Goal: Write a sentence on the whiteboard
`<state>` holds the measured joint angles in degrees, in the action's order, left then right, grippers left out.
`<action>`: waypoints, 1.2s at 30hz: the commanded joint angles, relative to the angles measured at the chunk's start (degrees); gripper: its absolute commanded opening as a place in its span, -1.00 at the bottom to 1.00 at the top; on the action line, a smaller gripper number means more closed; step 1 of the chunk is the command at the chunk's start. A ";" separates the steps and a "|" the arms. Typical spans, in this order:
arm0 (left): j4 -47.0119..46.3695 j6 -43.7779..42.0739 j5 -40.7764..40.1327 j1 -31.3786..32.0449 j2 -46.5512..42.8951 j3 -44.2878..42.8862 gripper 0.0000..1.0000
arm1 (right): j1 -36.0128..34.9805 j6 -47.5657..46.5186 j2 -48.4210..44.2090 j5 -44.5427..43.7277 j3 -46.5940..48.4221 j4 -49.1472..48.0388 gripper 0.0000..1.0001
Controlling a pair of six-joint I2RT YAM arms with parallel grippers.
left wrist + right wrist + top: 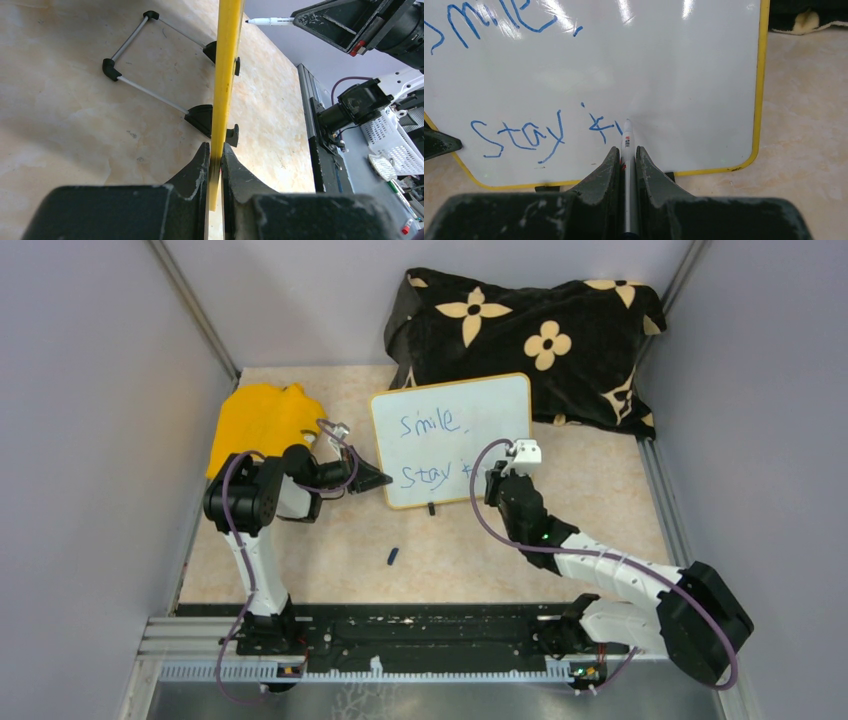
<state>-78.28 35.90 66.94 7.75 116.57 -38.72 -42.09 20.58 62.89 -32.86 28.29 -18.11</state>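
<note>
Looking at where things sit, the whole next move hangs on the blank strip of whiteboard [490, 410] at 3 o'clock from the pen tip.

The right gripper [626, 152] is squeezed nearly shut around a white marker [627, 142], which pokes straight out toward 12 o'clock in its wrist view. The tip sits at the board face, or a hair off it; hard to call from these shots. It's right beside the last blue strokes of the sentence [519, 135], which so far reads "Smile," on top and "Stay" plus a messy start of the next word below.

The board stands upright on its little black feet, long axis running 9 to 3 o'clock, same as the writing lines. So my guess is the pen has to slide toward 3 o'clock to finish that second line. There's room before the yellow rim, though not loads.

The left gripper [215, 150] is pinched onto the board's edge, one finger on each face, at about 8 o'clock on the board in the top view. It looks like it's just bracing the thing.

The right arm is clearly the one at the writing. The board sits at 12 o'clock on the table [600, 500], just in front of the black flowered cloth [540, 330].
</note>
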 commanded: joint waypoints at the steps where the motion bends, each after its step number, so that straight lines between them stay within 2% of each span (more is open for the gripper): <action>1: 3.72 -0.57 -0.58 0.97 0.75 -0.41 -1.00 | 0.97 -0.79 0.44 0.78 3.08 -2.80 -1.00; 36: 3.73 -0.66 -0.43 1.04 0.74 -0.48 -1.00 | 2.65 3.65 -0.49 2.46 -2.29 -1.42 -1.00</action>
<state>-78.19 35.90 67.11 8.03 116.57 -38.76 -40.27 23.22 64.10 -30.33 26.55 -18.33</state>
